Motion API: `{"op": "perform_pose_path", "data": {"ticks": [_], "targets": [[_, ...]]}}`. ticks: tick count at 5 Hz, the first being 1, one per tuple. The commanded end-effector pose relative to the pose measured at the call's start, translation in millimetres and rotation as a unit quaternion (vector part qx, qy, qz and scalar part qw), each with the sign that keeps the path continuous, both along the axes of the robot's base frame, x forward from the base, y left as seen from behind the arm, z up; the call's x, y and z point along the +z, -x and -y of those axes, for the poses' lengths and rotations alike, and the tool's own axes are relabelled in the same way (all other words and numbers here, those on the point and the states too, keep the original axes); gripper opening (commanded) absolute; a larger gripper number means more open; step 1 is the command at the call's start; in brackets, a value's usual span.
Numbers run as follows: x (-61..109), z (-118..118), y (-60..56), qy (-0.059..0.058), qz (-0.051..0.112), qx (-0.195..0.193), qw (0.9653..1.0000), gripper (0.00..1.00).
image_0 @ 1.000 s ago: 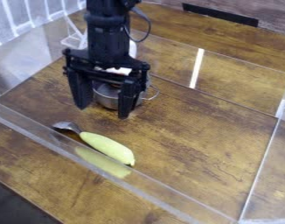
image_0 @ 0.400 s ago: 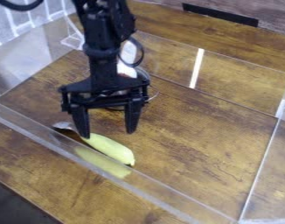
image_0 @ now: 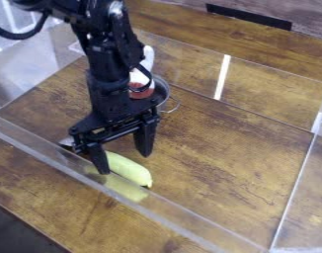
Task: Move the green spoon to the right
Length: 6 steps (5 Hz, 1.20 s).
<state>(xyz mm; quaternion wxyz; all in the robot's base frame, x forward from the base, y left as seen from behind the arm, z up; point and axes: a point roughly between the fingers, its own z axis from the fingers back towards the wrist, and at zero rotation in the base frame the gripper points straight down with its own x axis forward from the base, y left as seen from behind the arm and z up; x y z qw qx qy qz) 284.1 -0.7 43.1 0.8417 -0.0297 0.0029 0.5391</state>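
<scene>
Camera view: single fixed view from above the counter (image_0: 236,158), looking down at the arm (image_0: 111,59) and its hand (image_0: 124,153).

Change, hand: lower than in the preceding frames and nearer the near clear wall (image_0: 191,225); its fingers now reach down to the spoon.

Change, spoon: no shift seen in the green spoon (image_0: 129,170); its silver bowl, visible earlier, is now mostly hidden behind the hand.

Meaning for task: approach nearly complete, in my judgement; the move to the right has not begun.

Arm pose: comes in from the upper left of the view, bends, and slopes down toward the near wall.

Hand pose: pointing down, tilted a little, its two fingers set to either side of the neck end of the handle.

Hand state: spread wide, pinching nothing. Contact with the spoon cannot be told from this angle.

Spoon position: flat on the counter, below the hand, thick handle end running out from under it toward the near right.

Pot: metal pot (image_0: 160,96) behind the hand, partly masked by the arm; red item (image_0: 140,91) at it.

Next step, judged: lower slightly, close across the handle, then carry right.

Risk, judged: near finger may knock the clear wall; a grip near the neck may let the heavy-looking handle swing.
</scene>
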Motion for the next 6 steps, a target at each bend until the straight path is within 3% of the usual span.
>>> {"op": "perform_pose_path", "data": {"ticks": [1, 3, 6], "targets": [[-3.5, -11.0, -3.8, -0.002, 0.018, 0.059, 0.9981, 1.0], [-16.3, -19.1, -6.2, -0.021, 0.036, 0.1, 0.9941, 1.0], [-14.1, -23.1, -6.3, -0.059, 0.056, 0.11, 0.9906, 1.0]]}}
